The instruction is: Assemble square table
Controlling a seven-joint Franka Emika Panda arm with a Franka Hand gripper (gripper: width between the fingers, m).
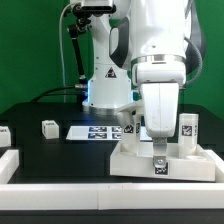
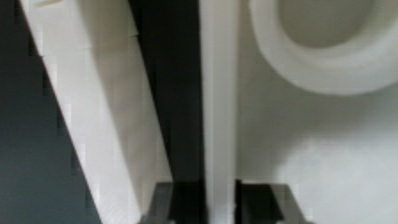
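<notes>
The square table top [image 1: 190,163] is a white tray with a raised rim and lies at the front right in the exterior view. It has a tag [image 1: 160,168] on its front wall. My gripper [image 1: 158,150] points down at its front rim. In the wrist view the thin white rim [image 2: 217,110] runs between the two dark fingers [image 2: 178,205], and my gripper [image 2: 217,206] is shut on it. A round socket [image 2: 329,40] shows in the top's floor. One tagged leg [image 1: 187,128] stands upright on the top's right side. Two more legs [image 1: 48,128] [image 1: 4,135] lie on the black table to the left.
The marker board [image 1: 95,131] lies flat at mid table, before the robot's base [image 1: 108,90]. A long white border rail [image 1: 60,168] runs along the front edge and shows beside the rim [image 2: 98,110]. Another small tagged white part [image 1: 128,125] sits behind the gripper.
</notes>
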